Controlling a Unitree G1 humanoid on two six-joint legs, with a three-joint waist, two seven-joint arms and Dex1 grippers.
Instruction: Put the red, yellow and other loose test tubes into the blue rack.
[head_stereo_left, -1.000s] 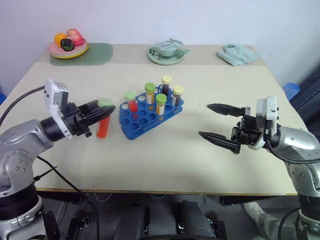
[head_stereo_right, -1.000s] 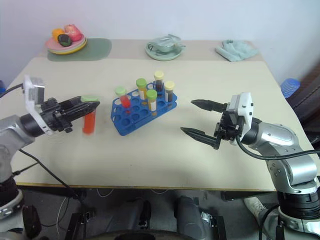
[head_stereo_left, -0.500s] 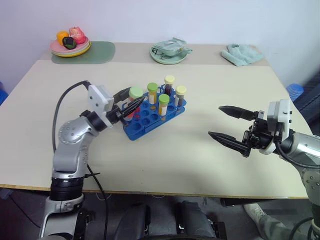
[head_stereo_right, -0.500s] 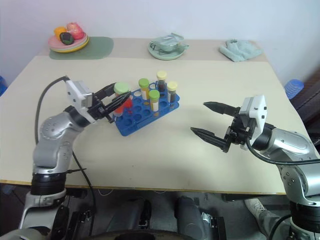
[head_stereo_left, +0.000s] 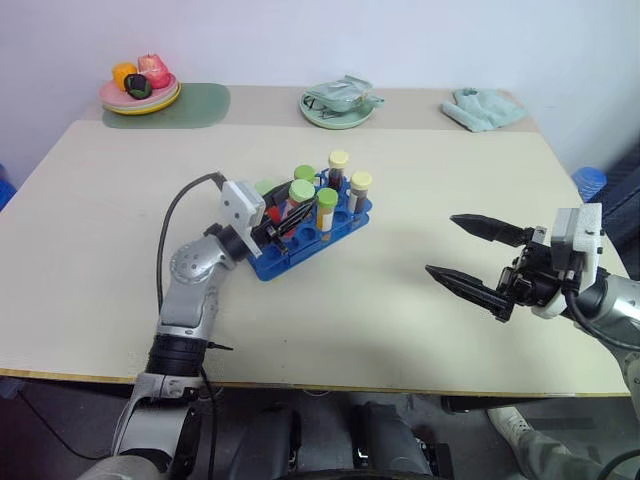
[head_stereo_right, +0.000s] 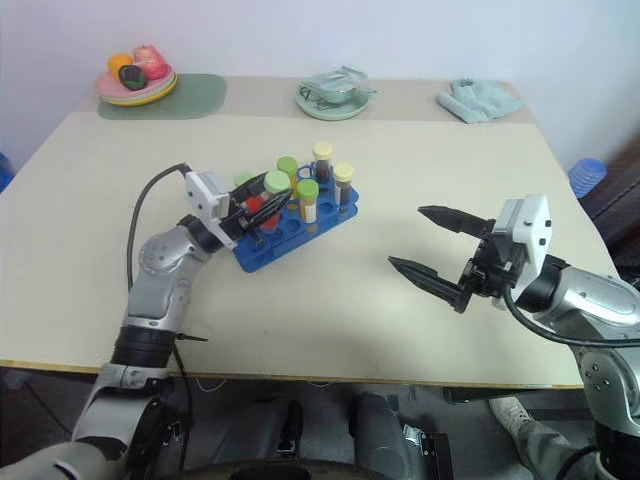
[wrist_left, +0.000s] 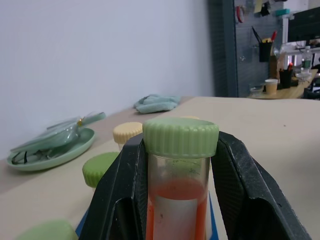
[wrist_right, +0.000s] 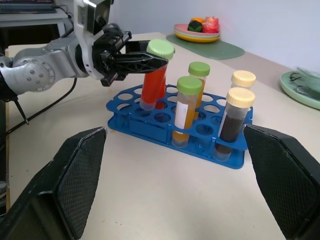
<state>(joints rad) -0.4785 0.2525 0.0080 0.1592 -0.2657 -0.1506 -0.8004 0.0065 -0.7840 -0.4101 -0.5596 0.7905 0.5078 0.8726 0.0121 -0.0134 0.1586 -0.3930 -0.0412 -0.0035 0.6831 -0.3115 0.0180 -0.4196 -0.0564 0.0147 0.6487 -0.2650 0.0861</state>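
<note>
Red test tube (wrist_right: 152, 77) pinched in left fingers (wrist_right: 145, 59), tilted over blue rack (wrist_right: 170, 125); right fingers (head_stereo_left: 470, 260) spread, empty.

Bright blue rack (wrist_right: 200, 134), green-capped red tube (wrist_right: 154, 77), black gripper (wrist_right: 142, 59)

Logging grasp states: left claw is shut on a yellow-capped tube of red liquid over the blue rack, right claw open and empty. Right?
Wrong on the cap: it is green, not yellow, as the left wrist view shows. The left claw is shut on the green-capped tube of red liquid over the blue rack; the right claw is open and empty.
</note>
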